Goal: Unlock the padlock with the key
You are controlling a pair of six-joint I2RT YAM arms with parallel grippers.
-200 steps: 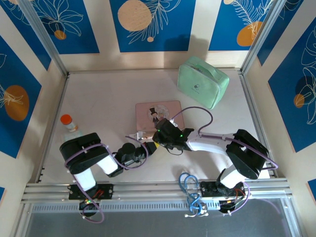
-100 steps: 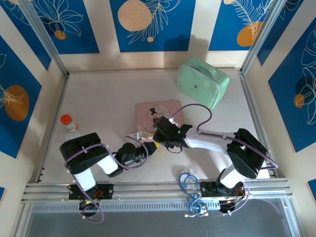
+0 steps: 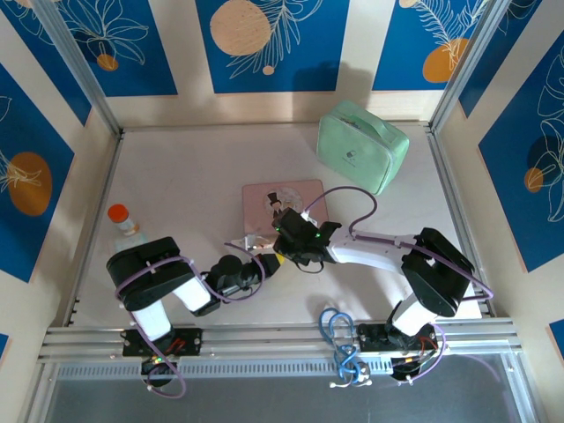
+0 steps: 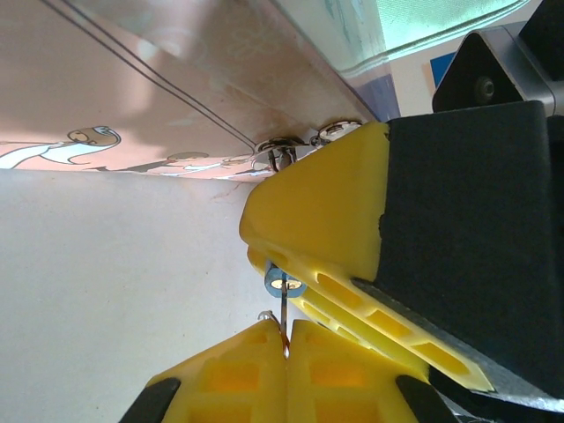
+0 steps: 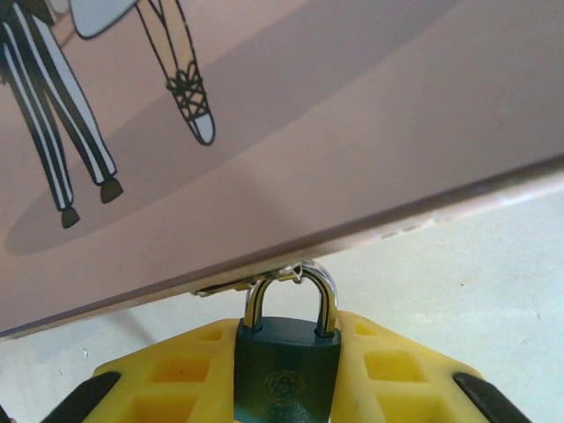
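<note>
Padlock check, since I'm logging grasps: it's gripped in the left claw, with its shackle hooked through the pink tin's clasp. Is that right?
Not quite. The padlock sits in the right claw, as the right wrist view shows; the left claw pinches the key. The shackle is indeed hooked through the pink tin's clasp.

**Padlock** [image 5: 286,374]: tiny, with a dark bluish body bearing a round embossed emblem and a silvery shackle. It is standing upright, with both shackle legs sitting in the body. The shackle is hooking through the clasp [image 5: 282,278] at the pink tin's [image 5: 264,132] edge, and the right gripper [image 5: 286,339] is pinching the body.

**Key** [image 4: 284,314]: a thin metal shaft. It is pointing up and reaching the padlock's blue underside, and the left gripper [image 4: 285,331] is clamping it.
</note>
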